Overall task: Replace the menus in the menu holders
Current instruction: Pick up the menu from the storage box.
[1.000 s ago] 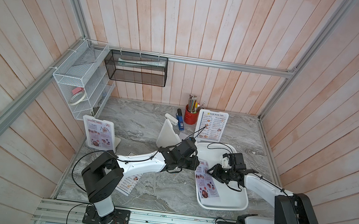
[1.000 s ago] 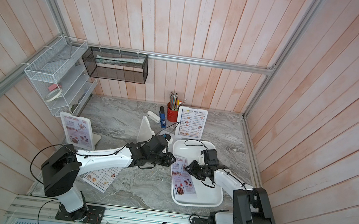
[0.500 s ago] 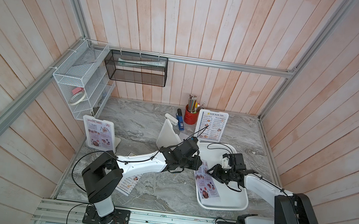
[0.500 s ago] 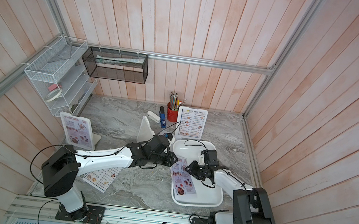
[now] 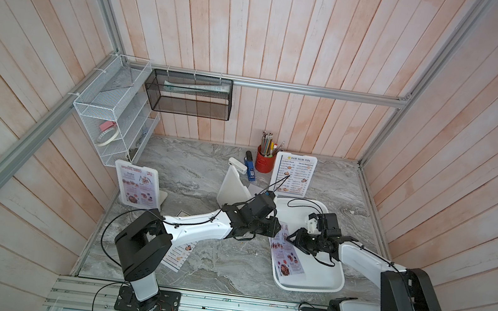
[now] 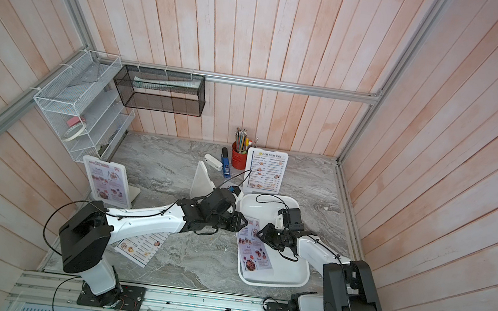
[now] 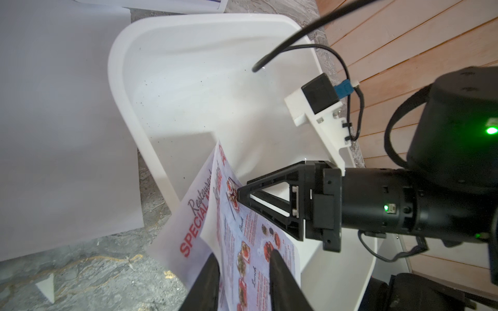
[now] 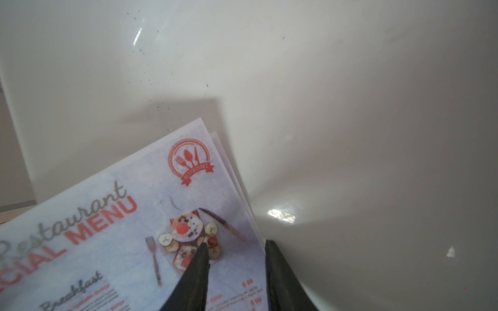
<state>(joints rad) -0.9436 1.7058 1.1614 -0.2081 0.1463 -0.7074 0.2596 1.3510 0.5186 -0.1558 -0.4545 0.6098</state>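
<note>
Both grippers are at the stack of SPECIAL MENU sheets lying in the tray, around 4 o'clock on the table.

The left gripper comes in from the stack's 9 o'clock side. Its jaws are apart. One finger is just outside the raised edge of the top sheet, over the sheet below, and the other is on the printed face. So it's straddling that edge with a clear gap, not pinching it.

The right gripper is at the stack's 3 o'clock edge, jaws apart too. One finger is on the food photo under the header, the other just off the paper over bare tray.

Everything else:
- The back holder at 1 o'clock stands upright with a DIM SUM INN menu in it.
- The left holder at 9 o'clock shows a SPECIAL MENU.
- The blank holder stands near the middle, showing plain white.
- A loose sheet lies flat at 7 o'clock, partly under the left arm.
</note>
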